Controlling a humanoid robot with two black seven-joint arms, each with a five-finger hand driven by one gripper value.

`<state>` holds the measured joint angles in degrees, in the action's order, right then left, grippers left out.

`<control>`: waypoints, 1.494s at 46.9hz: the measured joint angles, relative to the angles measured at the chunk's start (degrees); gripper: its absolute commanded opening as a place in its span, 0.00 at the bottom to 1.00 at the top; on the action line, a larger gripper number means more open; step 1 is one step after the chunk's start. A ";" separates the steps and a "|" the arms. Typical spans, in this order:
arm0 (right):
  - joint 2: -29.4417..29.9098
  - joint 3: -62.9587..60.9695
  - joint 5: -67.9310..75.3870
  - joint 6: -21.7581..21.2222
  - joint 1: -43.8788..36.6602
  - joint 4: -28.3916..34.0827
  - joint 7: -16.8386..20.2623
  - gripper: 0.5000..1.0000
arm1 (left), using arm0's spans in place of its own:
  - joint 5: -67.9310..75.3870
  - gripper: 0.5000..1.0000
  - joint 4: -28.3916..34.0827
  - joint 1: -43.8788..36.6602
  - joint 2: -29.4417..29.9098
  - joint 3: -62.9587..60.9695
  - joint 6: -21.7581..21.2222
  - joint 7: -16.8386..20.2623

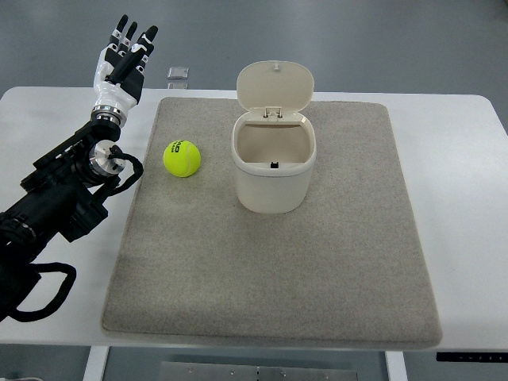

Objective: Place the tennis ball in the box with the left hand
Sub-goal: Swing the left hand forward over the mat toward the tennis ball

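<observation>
Tennis ball (182,158) is lying on the grey mat (333,270) at roughly nine o'clock from the box (272,163) — near it but not touching. The box is standing upright with its lid (275,86) hinged open toward twelve o'clock, its inside showing bare. The left hand (121,68) is reaching in at about eleven o'clock from the ball, over the white bench (55,119) edge — its fingers (133,40) are stretching out straight, gripping nothing. A small grey object (178,75) is sitting just beyond the mat's far edge.
</observation>
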<state>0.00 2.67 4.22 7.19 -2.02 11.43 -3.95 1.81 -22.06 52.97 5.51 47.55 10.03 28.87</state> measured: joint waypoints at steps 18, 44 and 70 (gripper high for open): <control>0.00 0.02 0.00 0.02 -0.01 -0.01 0.00 0.80 | 0.05 0.98 0.00 -0.01 0.05 -0.06 -0.08 0.14; 0.00 0.01 0.00 0.02 -0.01 0.00 0.00 0.81 | 0.91 0.96 -0.01 3.42 3.07 -12.96 0.88 -0.67; 0.00 0.02 0.00 0.01 0.00 0.00 0.00 0.80 | 0.91 0.96 -0.51 11.08 9.40 -41.70 5.21 -3.55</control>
<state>0.00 2.69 4.22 7.21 -2.02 11.43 -3.95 2.72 -22.56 64.05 14.91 5.85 15.23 25.32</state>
